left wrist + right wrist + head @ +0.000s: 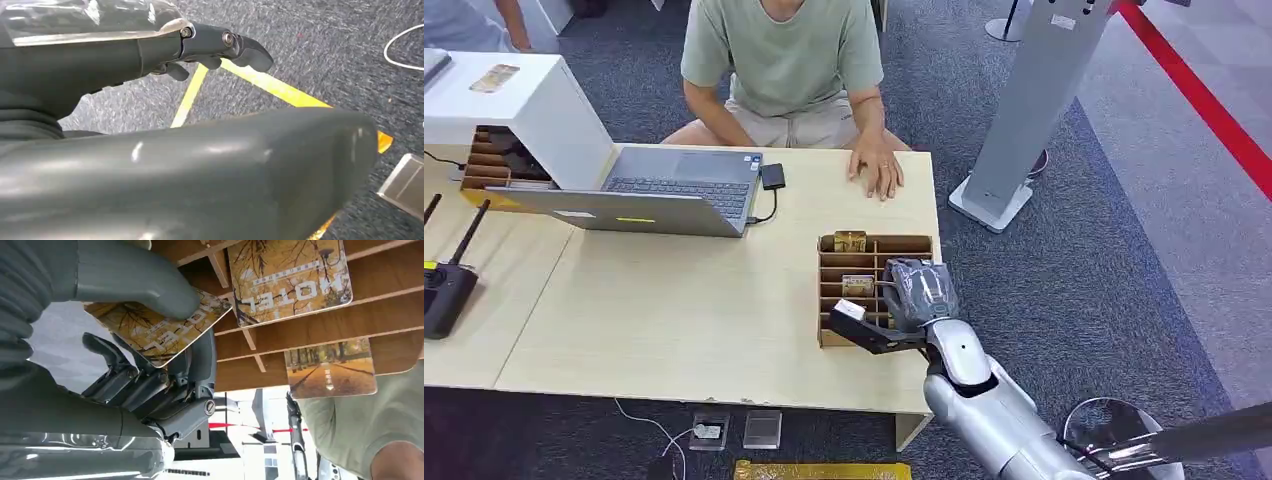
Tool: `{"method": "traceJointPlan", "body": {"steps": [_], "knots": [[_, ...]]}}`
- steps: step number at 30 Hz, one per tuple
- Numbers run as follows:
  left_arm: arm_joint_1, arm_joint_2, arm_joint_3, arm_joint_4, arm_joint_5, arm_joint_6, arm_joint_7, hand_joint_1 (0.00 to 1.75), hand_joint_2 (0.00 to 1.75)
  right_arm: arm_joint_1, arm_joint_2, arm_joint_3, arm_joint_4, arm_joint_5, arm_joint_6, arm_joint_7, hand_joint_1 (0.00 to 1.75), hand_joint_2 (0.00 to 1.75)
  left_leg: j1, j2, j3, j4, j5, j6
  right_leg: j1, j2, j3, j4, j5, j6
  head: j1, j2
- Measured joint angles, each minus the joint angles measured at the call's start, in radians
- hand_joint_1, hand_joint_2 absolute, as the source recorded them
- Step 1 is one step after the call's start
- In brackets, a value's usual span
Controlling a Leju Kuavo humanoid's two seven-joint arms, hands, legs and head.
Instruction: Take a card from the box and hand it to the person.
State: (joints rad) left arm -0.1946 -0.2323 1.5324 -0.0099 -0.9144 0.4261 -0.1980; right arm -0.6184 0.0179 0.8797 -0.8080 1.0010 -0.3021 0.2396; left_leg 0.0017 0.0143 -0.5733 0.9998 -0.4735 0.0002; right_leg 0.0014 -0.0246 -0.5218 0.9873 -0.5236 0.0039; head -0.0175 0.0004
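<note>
Reading the head view from your nine o'clock, the white box-shaped stand [519,105] and the open grey laptop [664,190] sit at the far left of the pale wooden surface [674,310], out of the reach path, which I judge is why the work is staged at the three o'clock end. Toward centre-right lies the flat brown cardboard box with slotted compartments [874,285], set directly in front of the seated person in a green shirt [784,55], whose hand [876,170] rests palm-down on the surface at the box's twelve o'clock, probably waiting to receive. Your right hand [150,365] is over the box's near right corner. In the right wrist view its thick grey thumb presses on top of a yellow autumn-print hotel card [160,330] while the dark fingers [130,382] curl beneath it, so the card is pinched and tilted, its far corner beside the dividers; whether it has fully cleared its slot you cannot tell. More cards remain in compartments. Your left hand [210,45] hangs over grey carpet, fingers open and holding nothing.
</note>
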Motion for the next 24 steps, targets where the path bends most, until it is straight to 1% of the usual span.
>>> {"method": "traceJointPlan", "body": {"steps": [9, 16, 18, 19, 20, 21, 24], "knots": [[0.001, 0.001, 0.000, 0.000, 0.037, -0.026, -0.021, 0.00, 0.00, -0.001, -0.009, -0.003, 0.000, 0.005, -0.036, 0.011, 1.75, 1.75, 0.000, 0.000, 0.000, 0.000, 0.000, 0.000, 0.000, 0.000, 0.000, 0.000, 0.000, 0.000, 0.000, 0.000], [0.002, 0.001, 0.000, 0.000, 0.054, -0.040, -0.029, 0.00, 0.00, -0.007, -0.024, -0.015, -0.043, -0.002, -0.101, -0.017, 1.75, 1.75, 0.000, 0.000, 0.000, 0.000, 0.000, 0.000, 0.000, 0.000, 0.000, 0.000, 0.000, 0.000, 0.000, 0.000], [0.002, 0.001, 0.000, 0.000, 0.060, -0.034, -0.023, 0.00, 0.00, -0.010, -0.026, -0.021, -0.058, -0.005, -0.106, -0.022, 1.75, 1.75, 0.000, 0.000, 0.000, 0.000, 0.000, 0.000, 0.000, 0.000, 0.000, 0.000, 0.000, 0.000, 0.000, 0.000], [0.002, 0.000, 0.000, 0.000, 0.066, -0.026, -0.008, 0.00, 0.00, -0.010, -0.029, -0.025, -0.068, -0.011, -0.109, -0.026, 1.75, 1.75, 0.000, 0.000, 0.000, 0.000, 0.000, 0.000, 0.000, 0.000, 0.000, 0.000, 0.000, 0.000, 0.000, 0.000], [0.002, -0.004, 0.000, 0.000, 0.074, -0.016, 0.001, 0.00, 0.00, -0.011, -0.030, -0.030, -0.077, -0.022, -0.113, -0.033, 1.73, 1.75, 0.000, 0.000, 0.000, 0.000, 0.000, 0.000, 0.000, 0.000, 0.000, 0.000, 0.000, 0.000, 0.000, 0.000], [0.004, -0.013, 0.000, 0.000, 0.082, -0.002, 0.003, 0.00, 0.00, -0.015, -0.035, -0.038, -0.097, -0.050, -0.131, -0.058, 1.66, 1.75, 0.000, 0.000, 0.000, 0.000, 0.000, 0.000, 0.000, 0.000, 0.000, 0.000, 0.000, 0.000, 0.000, 0.000], [0.004, -0.023, 0.000, 0.000, 0.084, -0.002, 0.003, 0.00, 0.00, -0.019, -0.037, -0.051, -0.129, -0.119, -0.156, -0.118, 1.69, 1.75, 0.000, 0.000, 0.000, 0.000, 0.000, 0.000, 0.000, 0.000, 0.000, 0.000, 0.000, 0.000, 0.001, 0.000]]}}
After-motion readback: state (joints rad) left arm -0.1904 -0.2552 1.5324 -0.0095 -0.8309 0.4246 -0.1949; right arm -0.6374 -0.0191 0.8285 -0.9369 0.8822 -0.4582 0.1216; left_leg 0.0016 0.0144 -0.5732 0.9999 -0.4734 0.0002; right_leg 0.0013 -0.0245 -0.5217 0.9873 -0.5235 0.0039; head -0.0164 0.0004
